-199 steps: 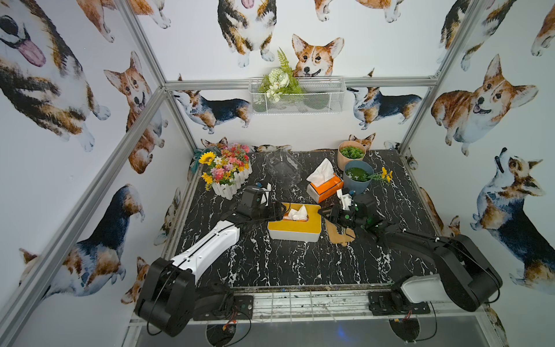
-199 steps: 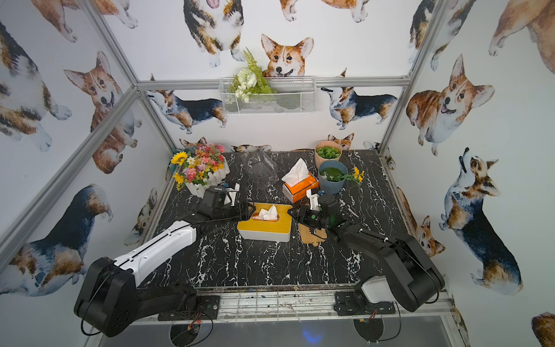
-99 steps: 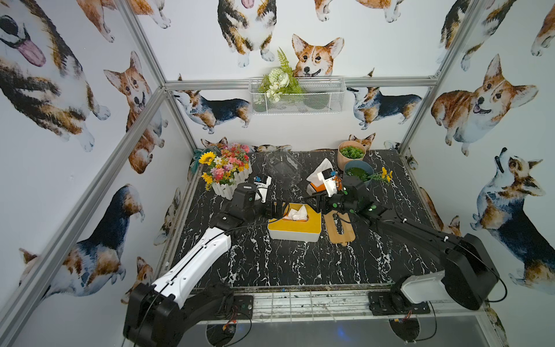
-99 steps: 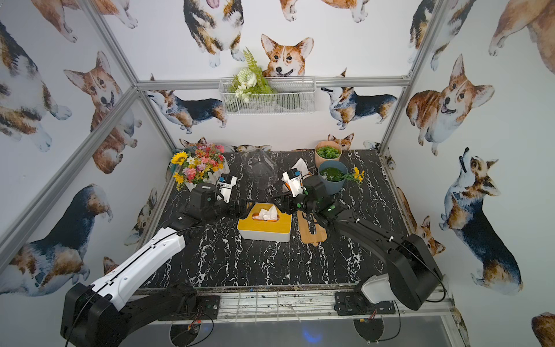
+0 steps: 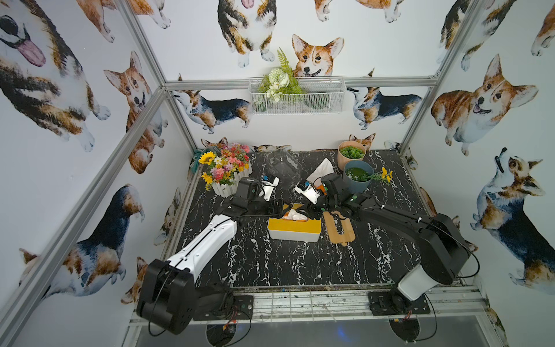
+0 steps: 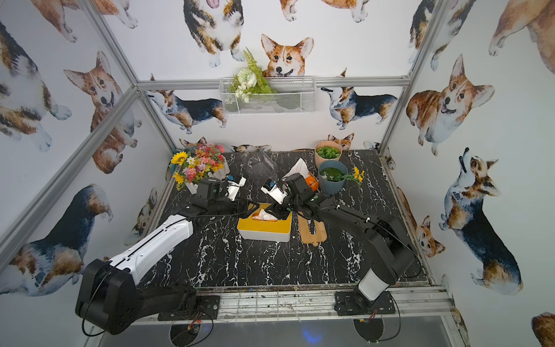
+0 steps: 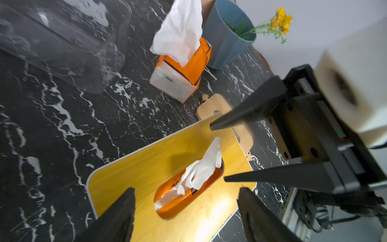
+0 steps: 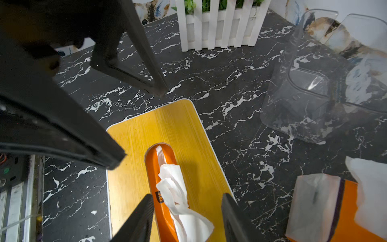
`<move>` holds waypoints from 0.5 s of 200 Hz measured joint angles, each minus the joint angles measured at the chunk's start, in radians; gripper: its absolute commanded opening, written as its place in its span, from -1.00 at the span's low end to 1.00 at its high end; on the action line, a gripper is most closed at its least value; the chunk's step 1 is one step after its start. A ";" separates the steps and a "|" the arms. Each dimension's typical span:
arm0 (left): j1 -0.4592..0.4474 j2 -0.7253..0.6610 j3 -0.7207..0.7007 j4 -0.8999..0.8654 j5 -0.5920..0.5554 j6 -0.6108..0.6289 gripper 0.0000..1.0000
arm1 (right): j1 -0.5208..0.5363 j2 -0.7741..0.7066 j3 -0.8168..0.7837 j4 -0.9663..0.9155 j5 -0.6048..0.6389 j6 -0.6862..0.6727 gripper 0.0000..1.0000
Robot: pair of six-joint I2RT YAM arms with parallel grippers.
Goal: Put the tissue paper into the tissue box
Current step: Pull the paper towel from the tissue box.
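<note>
My left gripper (image 7: pixel 185 191) and right gripper (image 8: pixel 187 196) hang spread and empty over the yellow-lidded white tissue box (image 5: pixel 292 230). Crumpled white tissue paper (image 5: pixel 295 214) pokes from its slot. Looks like the final tuck, so next I'd press it down.

Black white-veined marble-look table (image 5: pixel 270 264). Near centre: white rectangular tissue box with yellow top (image 5: pixel 292 229); just beside, perhaps touching, flat pale wooden board (image 5: pixel 341 231). Toward far edge: white picket-fence flower planter (image 8: pixel 217 31), clear plastic container (image 5: pixel 283 163), orange tissue pack (image 7: pixel 184 71), blue pot (image 5: pixel 354 186), beige pot (image 5: pixel 344 163).
</note>
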 measured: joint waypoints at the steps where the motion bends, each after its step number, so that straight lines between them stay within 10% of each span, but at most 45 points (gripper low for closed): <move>1: 0.001 0.006 0.000 0.000 0.005 -0.001 0.49 | 0.000 0.000 -0.001 0.000 -0.001 -0.002 0.05; 100: 0.001 0.190 0.038 0.007 0.068 -0.080 -0.04 | -0.003 0.051 -0.010 -0.048 -0.022 -0.113 -0.15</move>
